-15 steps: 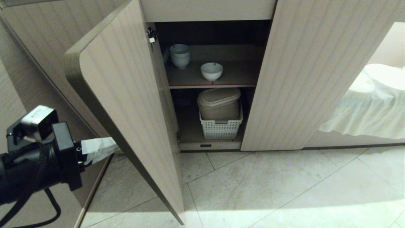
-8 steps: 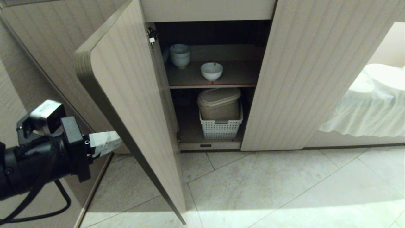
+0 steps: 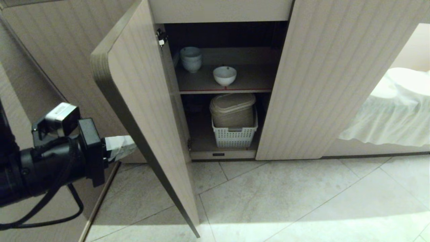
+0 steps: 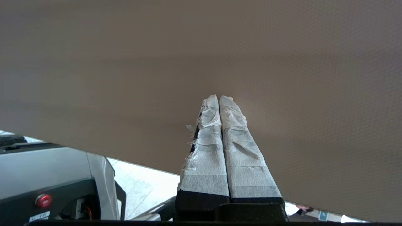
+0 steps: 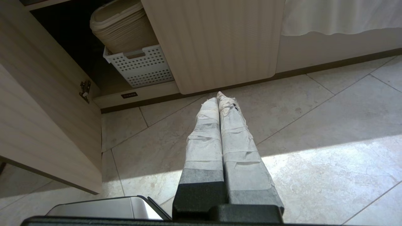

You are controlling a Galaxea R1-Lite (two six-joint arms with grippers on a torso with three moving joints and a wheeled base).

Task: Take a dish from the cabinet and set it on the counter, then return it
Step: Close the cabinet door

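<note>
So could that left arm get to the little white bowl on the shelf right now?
Probably not yet. The left gripper sits shut behind the open left door, which stands between it and the white bowl. It would have to come round the door's edge first.

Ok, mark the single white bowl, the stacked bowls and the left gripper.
single white bowl (image 3: 224, 75), head view, inner hollow.
stacked bowls (image 3: 191, 59), head view, side of stack.
left gripper (image 4: 219, 98), left wrist view, shut fingertips.

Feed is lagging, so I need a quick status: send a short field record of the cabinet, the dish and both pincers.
cabinet: both doors open, left door partly swung
dish: white bowl upright on upper shelf, untouched
other bowls: stack behind it to the left
lower shelf: basket holding lidded bin
left pincer: shut, empty, tips against outer face of left door
right pincer: shut, empty, over the floor
</note>
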